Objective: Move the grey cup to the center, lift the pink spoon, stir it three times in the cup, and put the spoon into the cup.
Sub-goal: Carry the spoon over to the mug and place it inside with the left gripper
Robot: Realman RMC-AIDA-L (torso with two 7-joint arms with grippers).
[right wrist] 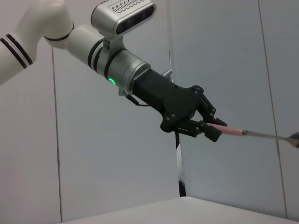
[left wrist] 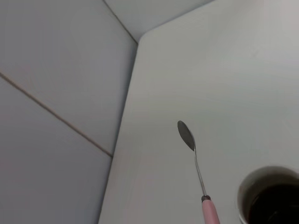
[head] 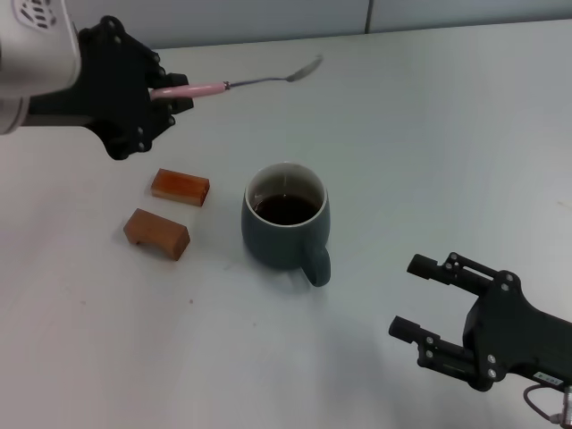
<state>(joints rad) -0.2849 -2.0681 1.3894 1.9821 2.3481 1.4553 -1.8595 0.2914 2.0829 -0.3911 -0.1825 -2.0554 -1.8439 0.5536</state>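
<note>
Head view: slim pink-handled, metal-bowled pink spoon [head: 234, 82]

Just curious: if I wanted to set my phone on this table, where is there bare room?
The far right, beyond the mug and the open right gripper, is bare. So is the near left, in front of the wooden blocks. It is tight between blocks and mug, under the left gripper holding the spoon.

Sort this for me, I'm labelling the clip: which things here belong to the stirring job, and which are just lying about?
Part of the job:
- grey cup, dark liquid inside, standing on the table
- pink spoon, held in the air by the left gripper

Just lying about:
- two wooden blocks beside the cup
- right gripper, open, idle near the table's front edge
</note>
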